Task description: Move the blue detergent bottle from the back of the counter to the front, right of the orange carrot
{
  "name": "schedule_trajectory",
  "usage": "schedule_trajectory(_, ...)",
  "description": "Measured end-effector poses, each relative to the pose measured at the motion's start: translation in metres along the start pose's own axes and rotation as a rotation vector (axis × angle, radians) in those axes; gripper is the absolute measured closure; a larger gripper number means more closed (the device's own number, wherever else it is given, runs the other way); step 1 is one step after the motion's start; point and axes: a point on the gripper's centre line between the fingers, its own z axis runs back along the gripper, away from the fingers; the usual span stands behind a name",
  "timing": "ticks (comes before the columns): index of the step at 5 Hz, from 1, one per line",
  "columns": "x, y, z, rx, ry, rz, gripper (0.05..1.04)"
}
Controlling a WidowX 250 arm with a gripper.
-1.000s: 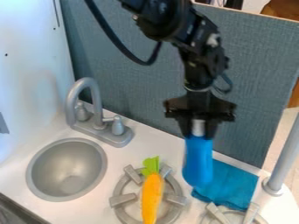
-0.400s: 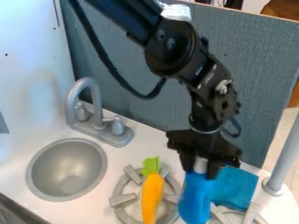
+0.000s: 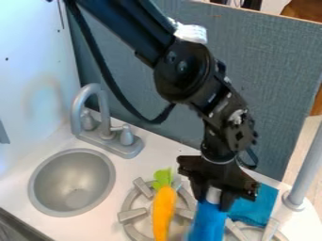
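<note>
In the claw (image 3: pixel 214 196) hangs a bright blue object (image 3: pixel 208 221) with silvery top

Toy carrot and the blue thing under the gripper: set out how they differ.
The toy carrot is orange with a leafy green top; the blue thing has a plain silver-grey neck. The carrot lies across the left burner, while the blue thing is held by that neck in the gripper, slightly tilted. Both are long, and both run down to the picture's bottom edge.
</note>
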Motion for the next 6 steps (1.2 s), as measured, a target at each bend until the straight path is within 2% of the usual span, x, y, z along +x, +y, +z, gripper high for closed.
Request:
schedule_trajectory(2, -0.013, -0.001, -0.007, 0.022, -0.020, -0.035, 0.552)
schedule_trajectory(4, -0.013, -0.004, -0.014, -0.003, -0.039, -0.036, 0.552)
schedule_trajectory(6, -0.018, -0.003, -0.019, -0.060, -0.032, -0.046, 0.552)
